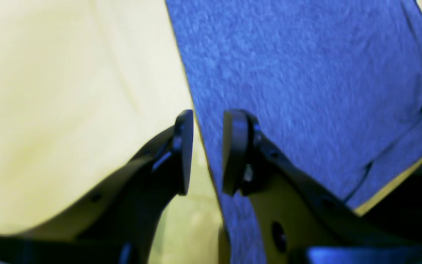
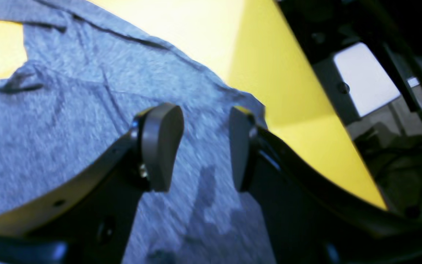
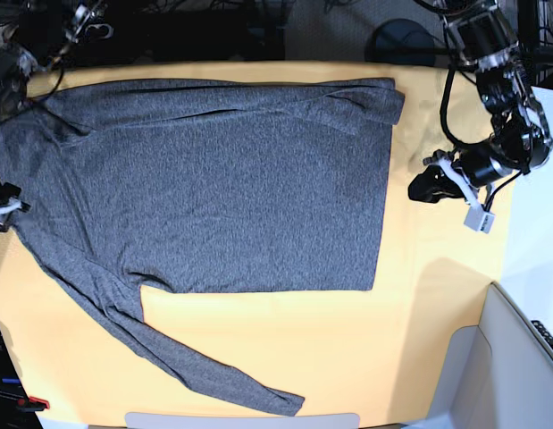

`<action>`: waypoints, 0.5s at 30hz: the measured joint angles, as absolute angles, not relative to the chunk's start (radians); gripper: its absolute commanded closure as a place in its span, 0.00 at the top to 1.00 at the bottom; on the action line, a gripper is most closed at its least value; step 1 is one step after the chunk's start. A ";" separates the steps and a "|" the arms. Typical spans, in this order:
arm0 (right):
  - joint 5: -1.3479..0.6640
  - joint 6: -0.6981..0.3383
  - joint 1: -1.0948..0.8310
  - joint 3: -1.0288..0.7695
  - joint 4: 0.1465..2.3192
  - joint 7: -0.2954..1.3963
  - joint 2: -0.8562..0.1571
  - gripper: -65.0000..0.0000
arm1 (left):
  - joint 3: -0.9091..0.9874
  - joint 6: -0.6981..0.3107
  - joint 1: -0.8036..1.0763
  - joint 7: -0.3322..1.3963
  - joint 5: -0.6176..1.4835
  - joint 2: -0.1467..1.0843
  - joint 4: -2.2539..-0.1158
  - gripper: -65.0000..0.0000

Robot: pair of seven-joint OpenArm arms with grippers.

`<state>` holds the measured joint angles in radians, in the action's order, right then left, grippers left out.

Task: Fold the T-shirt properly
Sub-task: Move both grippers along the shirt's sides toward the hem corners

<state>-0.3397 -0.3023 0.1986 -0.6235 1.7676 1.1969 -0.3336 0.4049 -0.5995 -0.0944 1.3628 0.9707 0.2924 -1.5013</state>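
- Left end effector (image 1: 205,152) hangs with its two pads spread and nothing between them; through the gap shows the straight edge where the T-shirt (image 1: 306,84) meets the yellow tablecloth (image 1: 68,91).
- One left fingertip (image 1: 184,150) sits over the tablecloth, the other over the shirt fabric.
- Seen from the base view, that end effector (image 3: 430,186) is just beside the shirt's straight hem side, over bare cloth.
- Right end effector (image 2: 205,146) also has its pads apart, gripping nothing, poised over grey fabric close to a rumpled edge of the shirt; whether the pads touch the fabric cannot be told.
- In the base view the right arm is mostly out of frame at the left edge, and its end effector cannot be made out there.
- T-shirt (image 3: 205,188) lies spread flat on the tabletop (image 3: 437,340), body wide across the middle.
- One long sleeve is folded along the far edge of the body.
- Other sleeve (image 3: 196,357) stretches diagonally over the tablecloth toward the near edge.
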 measured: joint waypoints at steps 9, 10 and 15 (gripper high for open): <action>-0.236 -0.300 0.463 -0.413 1.367 1.023 -0.385 0.38 | 0.288 -0.598 -0.231 1.209 0.722 0.294 -1.341 0.22; -0.230 -0.300 0.492 -0.372 1.298 0.982 -0.402 0.38 | 0.260 -0.599 -0.237 1.174 0.690 0.294 -1.338 0.22; -0.155 -0.308 0.662 -0.155 1.001 0.828 -0.446 0.38 | 0.169 -0.604 -0.296 1.065 0.529 0.306 -1.178 0.30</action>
<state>-0.1547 -0.3084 0.6621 -0.1551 1.0008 0.8284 -0.4461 0.1692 -0.6037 -0.2958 1.0645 0.5293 0.3058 -1.1778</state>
